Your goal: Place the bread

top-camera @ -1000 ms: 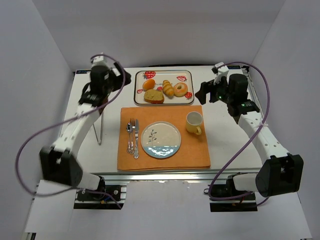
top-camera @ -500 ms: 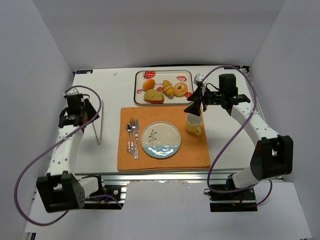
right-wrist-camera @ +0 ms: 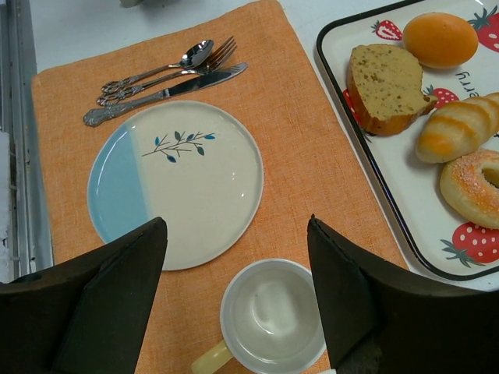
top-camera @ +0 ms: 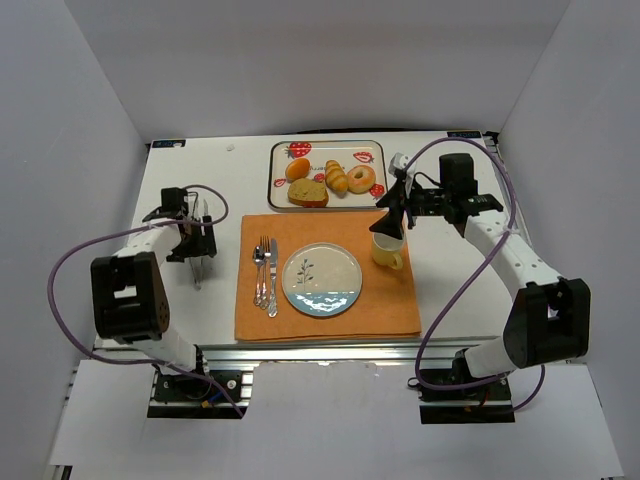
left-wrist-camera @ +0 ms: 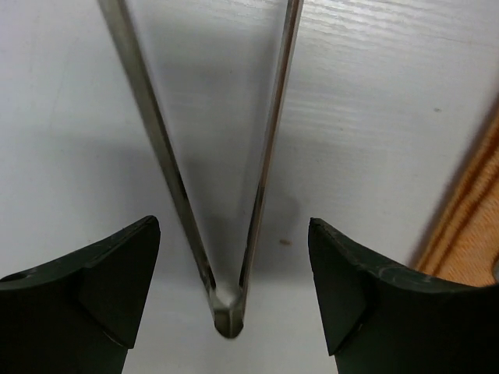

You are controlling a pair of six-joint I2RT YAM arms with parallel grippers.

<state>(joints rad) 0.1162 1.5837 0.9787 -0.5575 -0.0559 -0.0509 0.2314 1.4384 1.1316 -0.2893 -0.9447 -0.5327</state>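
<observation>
The bread (top-camera: 336, 177) is a small, long roll of golden-yellow colour, with darker ridged stripes running across it, a bit like a croissant. It looks whole. It lies flat on its side in the white tray (top-camera: 340, 152) with strawberry pictures, which stands at the far side of the bench. In the tray it is in the middle part, between the bread slice (top-camera: 308, 191) on its left and the donut (top-camera: 360, 179) on its right, with the round orange bun (top-camera: 297, 168) further left. From above, its long axis points mostly away from the arms. One end seems to touch the slice, but this is not sure.
</observation>
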